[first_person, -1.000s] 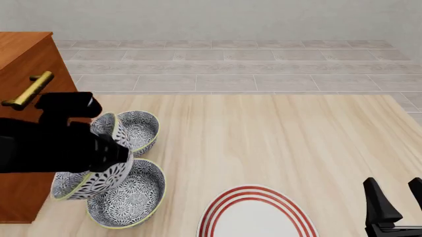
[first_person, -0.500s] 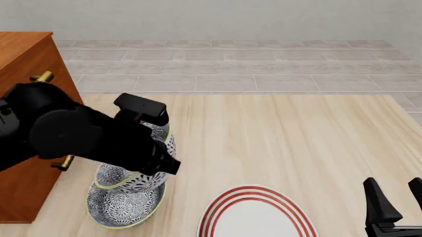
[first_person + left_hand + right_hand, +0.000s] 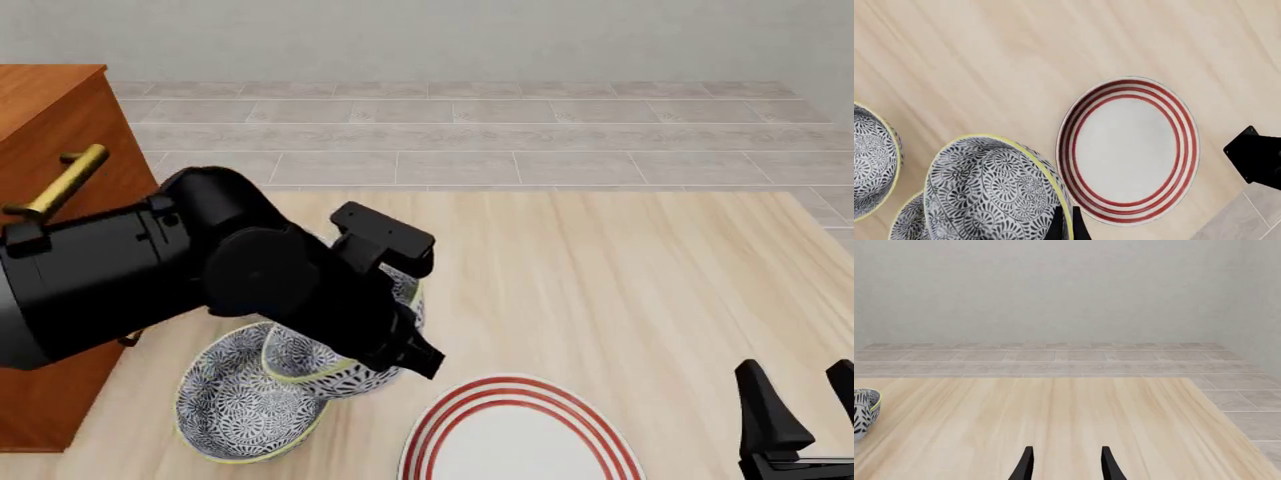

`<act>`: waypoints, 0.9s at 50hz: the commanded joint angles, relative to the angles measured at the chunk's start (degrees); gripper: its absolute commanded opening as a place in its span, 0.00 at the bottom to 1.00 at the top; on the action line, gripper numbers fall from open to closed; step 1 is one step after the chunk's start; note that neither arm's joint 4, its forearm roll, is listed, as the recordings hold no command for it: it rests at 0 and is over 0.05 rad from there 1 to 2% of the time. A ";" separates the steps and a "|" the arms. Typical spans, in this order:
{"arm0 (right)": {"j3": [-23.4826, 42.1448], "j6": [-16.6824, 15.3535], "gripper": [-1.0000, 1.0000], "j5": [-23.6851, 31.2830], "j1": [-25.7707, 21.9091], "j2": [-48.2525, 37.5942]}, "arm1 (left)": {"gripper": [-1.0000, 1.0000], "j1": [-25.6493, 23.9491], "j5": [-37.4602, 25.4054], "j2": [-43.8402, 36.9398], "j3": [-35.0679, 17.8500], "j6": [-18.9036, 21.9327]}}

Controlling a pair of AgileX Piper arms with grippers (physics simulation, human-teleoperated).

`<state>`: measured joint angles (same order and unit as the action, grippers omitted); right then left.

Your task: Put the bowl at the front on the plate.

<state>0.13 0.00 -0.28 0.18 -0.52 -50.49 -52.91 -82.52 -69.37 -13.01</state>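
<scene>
The bowl (image 3: 334, 365) hangs clamped by its rim in the left claw (image 3: 1066, 227), lifted clear for carrying toward the plate (image 3: 1129, 150); the right claw (image 3: 1064, 462) idles, fingers apart.

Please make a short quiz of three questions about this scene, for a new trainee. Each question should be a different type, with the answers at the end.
1. True or false: the bowl held by the left gripper already rests on the plate.
2. Which gripper is idle with its fingers apart? A) left B) right
3. Fill in: the plate has three red ____ near its rim.

Key:
1. False: in the left wrist view, the bowl is beside the plate, not on it.
2. B.
3. Rings.
</scene>
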 commanded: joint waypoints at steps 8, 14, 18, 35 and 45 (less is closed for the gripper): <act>0.04 0.00 1.00 0.14 -0.05 0.13 | 0.00 -7.82 -0.74 -9.49 -9.93 -0.82; 0.04 -0.01 1.00 0.14 -0.04 0.14 | 0.00 -10.34 -0.46 -12.31 -12.26 -2.03; 0.04 0.01 1.00 0.14 -0.03 0.13 | 0.00 -11.69 -0.57 -14.03 -13.85 -2.52; 0.04 0.00 1.00 0.14 -0.04 0.13 | 0.00 -14.87 1.99 -18.47 -13.19 -4.15; 0.04 0.01 1.00 0.14 -0.03 0.13 | 0.00 -16.30 2.14 -21.10 -14.37 -3.74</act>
<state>0.13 0.00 -0.28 0.18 -0.52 -65.22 -51.67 -101.32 -83.24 -16.97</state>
